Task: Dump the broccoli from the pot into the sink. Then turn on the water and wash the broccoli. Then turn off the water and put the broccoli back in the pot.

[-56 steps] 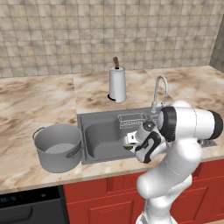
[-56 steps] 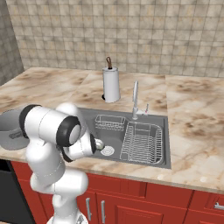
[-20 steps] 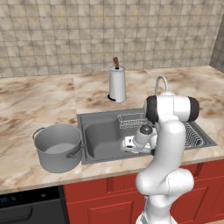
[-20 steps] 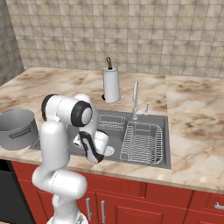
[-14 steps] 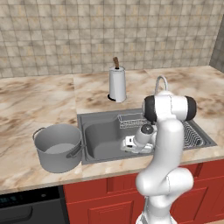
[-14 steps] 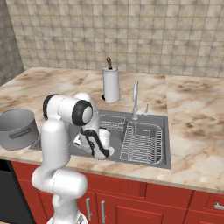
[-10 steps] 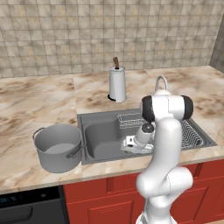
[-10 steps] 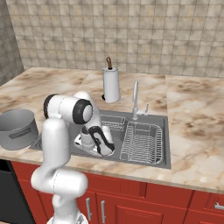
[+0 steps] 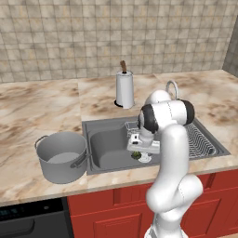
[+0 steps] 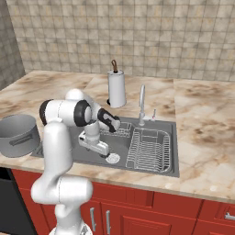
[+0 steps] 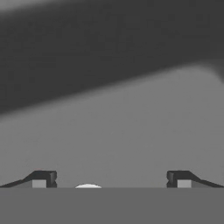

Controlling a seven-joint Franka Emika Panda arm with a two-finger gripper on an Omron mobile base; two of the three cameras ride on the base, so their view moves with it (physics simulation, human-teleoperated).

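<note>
Grey metal sink (image 9: 104, 124) has the gripper (image 11: 109, 179) reaching down into the basin w/ jaws spread wide and nothing between them, fingertips (image 11: 43, 178) close over the bare grey floor of the basin. Broccoli (image 9: 136, 155) is a tiny green bit on the basin floor right by the drain (image 10: 112, 159), just under the hand, so it's out of the pot (image 9: 62, 155), which sits upright on the marble counter (image 9: 42, 102) to the left of the sink. Paper towel roll (image 9: 124, 89) stands behind the sink, faucet (image 10: 142, 104) is at the back rim, wire rack (image 10: 148, 148) sits in the right half
</note>
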